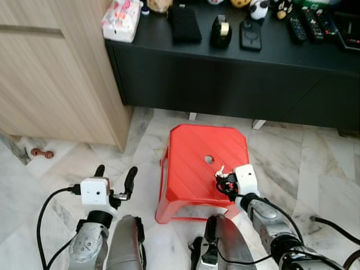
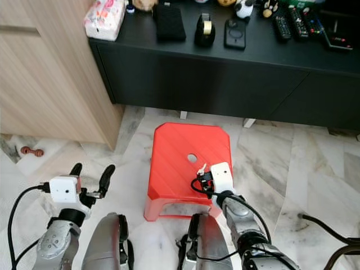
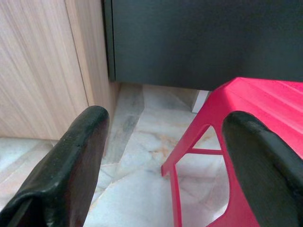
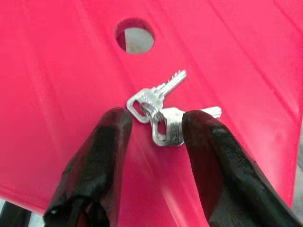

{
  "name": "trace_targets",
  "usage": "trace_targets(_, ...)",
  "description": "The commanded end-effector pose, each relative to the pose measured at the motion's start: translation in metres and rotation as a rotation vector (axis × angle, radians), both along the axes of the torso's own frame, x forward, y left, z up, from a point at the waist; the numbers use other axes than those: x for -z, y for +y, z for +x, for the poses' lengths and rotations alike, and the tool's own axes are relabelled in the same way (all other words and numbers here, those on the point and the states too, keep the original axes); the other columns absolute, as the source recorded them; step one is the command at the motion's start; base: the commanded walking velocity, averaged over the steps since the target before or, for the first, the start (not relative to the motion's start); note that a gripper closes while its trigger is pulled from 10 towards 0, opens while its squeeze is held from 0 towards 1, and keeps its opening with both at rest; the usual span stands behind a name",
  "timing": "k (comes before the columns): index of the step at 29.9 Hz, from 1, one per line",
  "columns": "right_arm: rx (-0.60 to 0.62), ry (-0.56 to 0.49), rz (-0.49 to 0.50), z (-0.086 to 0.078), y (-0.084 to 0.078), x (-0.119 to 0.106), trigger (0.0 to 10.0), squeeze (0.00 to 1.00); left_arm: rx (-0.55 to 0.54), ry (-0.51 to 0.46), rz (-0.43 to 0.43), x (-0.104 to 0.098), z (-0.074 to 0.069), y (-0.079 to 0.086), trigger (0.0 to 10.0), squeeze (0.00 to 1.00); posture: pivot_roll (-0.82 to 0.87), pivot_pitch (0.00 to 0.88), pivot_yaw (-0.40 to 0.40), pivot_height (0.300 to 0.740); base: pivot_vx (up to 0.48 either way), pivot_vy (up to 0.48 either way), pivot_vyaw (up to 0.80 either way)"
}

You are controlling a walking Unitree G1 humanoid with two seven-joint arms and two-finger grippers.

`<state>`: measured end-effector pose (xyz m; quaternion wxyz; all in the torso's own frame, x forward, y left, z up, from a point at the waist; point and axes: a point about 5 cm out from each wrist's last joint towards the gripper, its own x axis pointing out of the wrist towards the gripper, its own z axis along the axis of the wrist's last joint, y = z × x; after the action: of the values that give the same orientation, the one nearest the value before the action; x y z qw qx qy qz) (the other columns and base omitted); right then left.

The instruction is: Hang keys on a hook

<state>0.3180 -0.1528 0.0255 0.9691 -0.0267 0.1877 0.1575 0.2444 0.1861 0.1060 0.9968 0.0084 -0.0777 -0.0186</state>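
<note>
Right gripper fingers straddle the silver keys, narrowly parted and not yet clamped, set for a pinch. Keys lie flat on the red plastic stool, near its right edge below the centre hole. Left gripper hangs idle, fingers wide, off the stool's left edge.

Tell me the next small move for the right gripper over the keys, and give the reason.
Probably shut the right gripper on the keys. They lie flat on the red stool, joined at their ring, and the two black fingers sit apart on either side of that ring, not yet pinching it. The left gripper hangs open beside the stool, idle.
</note>
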Motion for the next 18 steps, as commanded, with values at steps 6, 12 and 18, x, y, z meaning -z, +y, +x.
trace_targets(6, -0.003, 0.023, 0.001, -0.005, 0.000, 0.006, 10.0, 0.00, 0.004, 0.019, 0.006, -0.003, -0.010, -0.005, 10.0, 0.00, 0.21, 0.411, -0.143, 0.619, 0.000, 0.000, 0.00)
trace_targets(12, 0.013, -0.023, 0.031, 0.002, 0.003, -0.003, 10.0, 0.00, -0.002, 0.034, 0.006, -0.006, -0.016, -0.006, 10.0, 0.00, 0.22, 0.417, -0.145, 0.619, 0.000, 0.000, 0.00)
trace_targets(18, 0.039, -0.097, 0.065, 0.013, -0.001, -0.019, 10.0, 0.00, -0.003, 0.036, 0.006, -0.010, -0.017, -0.006, 10.0, 0.00, 0.22, 0.409, -0.145, 0.619, 0.000, 0.000, 0.00)
